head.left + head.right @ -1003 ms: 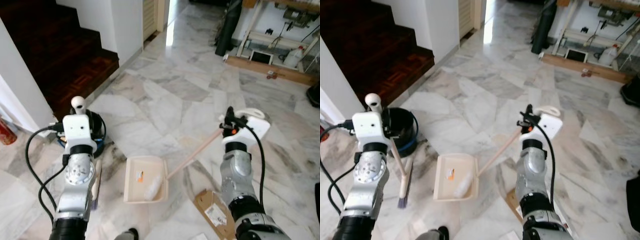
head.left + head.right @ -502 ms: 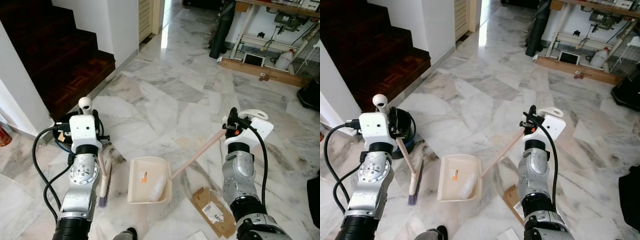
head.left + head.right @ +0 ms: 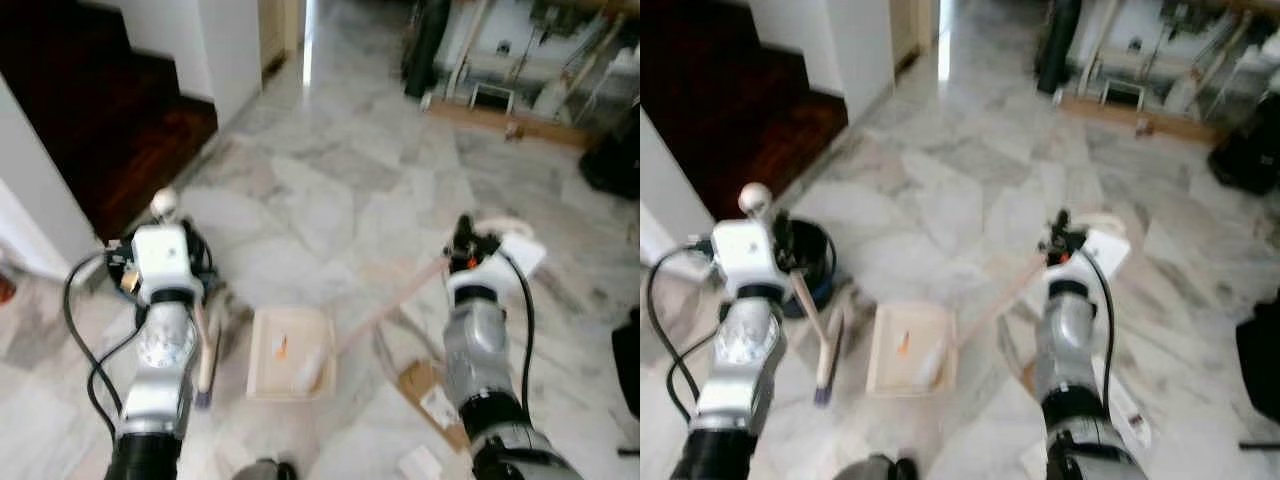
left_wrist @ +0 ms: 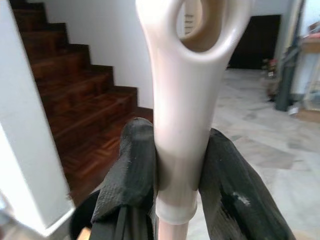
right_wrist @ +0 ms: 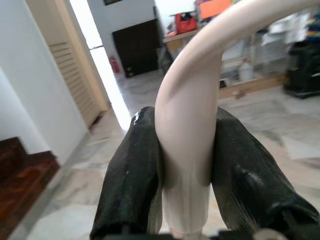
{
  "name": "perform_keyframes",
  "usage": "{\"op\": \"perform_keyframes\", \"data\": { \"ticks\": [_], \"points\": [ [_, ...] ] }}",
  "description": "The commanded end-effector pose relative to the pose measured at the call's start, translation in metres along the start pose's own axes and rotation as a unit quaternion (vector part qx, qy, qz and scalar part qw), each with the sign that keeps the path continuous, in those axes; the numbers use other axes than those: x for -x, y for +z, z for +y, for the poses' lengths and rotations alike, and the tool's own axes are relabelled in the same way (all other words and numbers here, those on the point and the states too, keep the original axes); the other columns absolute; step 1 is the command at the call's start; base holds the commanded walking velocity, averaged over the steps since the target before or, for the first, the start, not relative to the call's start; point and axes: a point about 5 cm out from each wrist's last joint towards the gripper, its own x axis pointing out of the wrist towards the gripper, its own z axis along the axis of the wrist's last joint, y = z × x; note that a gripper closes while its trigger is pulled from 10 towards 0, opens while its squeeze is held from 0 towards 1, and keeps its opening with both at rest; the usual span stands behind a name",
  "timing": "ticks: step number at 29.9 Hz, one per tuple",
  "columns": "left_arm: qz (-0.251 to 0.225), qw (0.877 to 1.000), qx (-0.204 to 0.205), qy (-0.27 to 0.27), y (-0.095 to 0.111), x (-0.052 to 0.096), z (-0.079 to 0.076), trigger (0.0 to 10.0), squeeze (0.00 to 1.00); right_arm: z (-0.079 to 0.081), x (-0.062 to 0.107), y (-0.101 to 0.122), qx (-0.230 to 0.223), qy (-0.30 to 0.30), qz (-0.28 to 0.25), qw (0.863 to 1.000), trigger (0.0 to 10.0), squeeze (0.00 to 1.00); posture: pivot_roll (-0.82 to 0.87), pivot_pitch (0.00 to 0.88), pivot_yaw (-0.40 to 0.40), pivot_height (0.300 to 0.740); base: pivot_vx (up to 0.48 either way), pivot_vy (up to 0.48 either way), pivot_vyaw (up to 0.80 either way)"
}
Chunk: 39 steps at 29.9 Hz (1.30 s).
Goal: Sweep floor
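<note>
Cream plastic: broom [image 3: 826, 340] and dustpan [image 3: 908, 350], centre-bottom of frame; light, stiff, slick.
Hold: left end effector [image 4: 177, 165] clamps broom handle-top; right end effector [image 5: 185, 165] clamps dustpan handle.

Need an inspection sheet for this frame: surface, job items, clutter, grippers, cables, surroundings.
Surface: marble floor, blurred.
Job's things: beige dustpan flat on the floor with a pale lump inside; broom to its left, bristles down.
Clutter: flattened cardboard piece by the right arm; dark bucket behind the left arm.
Grippers: left gripper shut on the broom handle; right gripper shut on the dustpan handle.
Cables: black cables looped along both arms.
Surroundings: dark wooden stairs, workbench at the back.
</note>
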Motion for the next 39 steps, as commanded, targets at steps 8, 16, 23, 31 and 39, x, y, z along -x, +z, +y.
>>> {"op": "perform_keyframes", "data": {
  "ticks": [8, 16, 23, 31, 39],
  "points": [
    [-0.024, 1.0, -0.008, 0.003, 0.0096, -0.0041, 0.003, 10.0, 0.0, 0.008, -0.0048, 0.0081, -0.015, 0.005, -0.019, 1.0, 10.0, 0.0, 0.13, 0.09, -0.064, 0.74, 0.0, 0.428, 0.0],
    [-0.024, 1.0, -0.009, 0.001, 0.0102, -0.0041, 0.0031, 10.0, 0.0, 0.0081, -0.0039, 0.0074, -0.015, 0.005, -0.018, 1.0, 10.0, 0.0, 0.13, 0.094, -0.063, 0.74, 0.0, 0.428, 0.0],
    [-0.024, 1.0, -0.009, 0.0, 0.0103, -0.0043, 0.0026, 10.0, 0.0, 0.0078, -0.0035, 0.0068, -0.017, 0.003, -0.016, 1.0, 10.0, 0.0, 0.13, 0.089, -0.06, 0.74, 0.0, 0.427, 0.0],
    [-0.025, 1.0, -0.009, -0.003, 0.0109, -0.0056, 0.0025, 10.0, 0.0, 0.0089, -0.0037, 0.0063, -0.018, 0.002, -0.015, 1.0, 10.0, 0.0, 0.13, 0.078, -0.057, 0.74, 0.0, 0.427, 0.0],
    [-0.026, 1.0, -0.01, -0.005, 0.0114, -0.0065, 0.0015, 10.0, 0.0, 0.0088, -0.0041, 0.0064, -0.019, 0.003, -0.015, 1.0, 10.0, 0.0, 0.13, 0.072, -0.056, 0.74, 0.0, 0.427, 0.0]
  ]
}}
